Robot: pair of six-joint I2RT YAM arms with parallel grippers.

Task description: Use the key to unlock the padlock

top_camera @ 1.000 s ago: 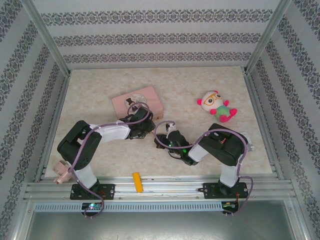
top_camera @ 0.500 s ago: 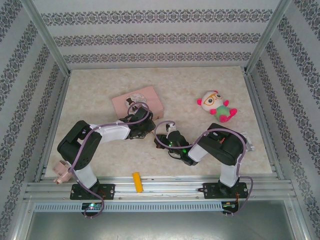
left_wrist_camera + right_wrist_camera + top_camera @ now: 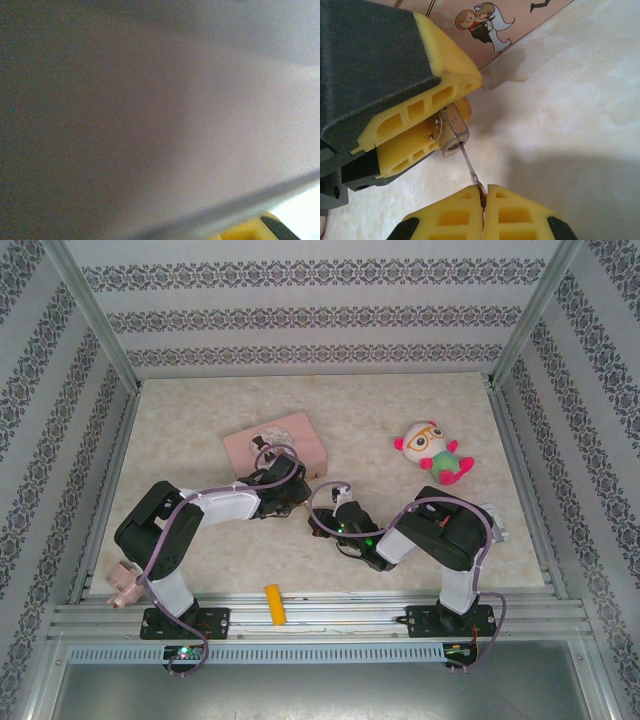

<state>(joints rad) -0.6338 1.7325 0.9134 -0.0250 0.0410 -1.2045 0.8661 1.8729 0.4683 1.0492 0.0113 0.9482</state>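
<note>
The pale marbled table (image 3: pixel 400 400) lies under me. The pink tin (image 3: pixel 275 440) sits flat a little left of its middle, with a cartoon bride and groom printed on the side facing me. A plush toy (image 3: pixel 435 452) with glasses lies well apart from it on the right. A yellow block (image 3: pixel 274 604) rests on the near edge, between my two bases and closer to the left one.

My two arms meet just near the tin's right corner. My left gripper (image 3: pixel 454 114) is clamped on the padlock (image 3: pixel 454 129), with one yellow pad on each side of the small body, so the lock is held just beside the tin. My right gripper (image 3: pixel 483 207) has its pads pressed together on the head of the key (image 3: pixel 467 162). The key's thin blade runs from the pads up to the end face of the padlock and touches it there. I cannot tell how deep the key sits in the lock.
</note>
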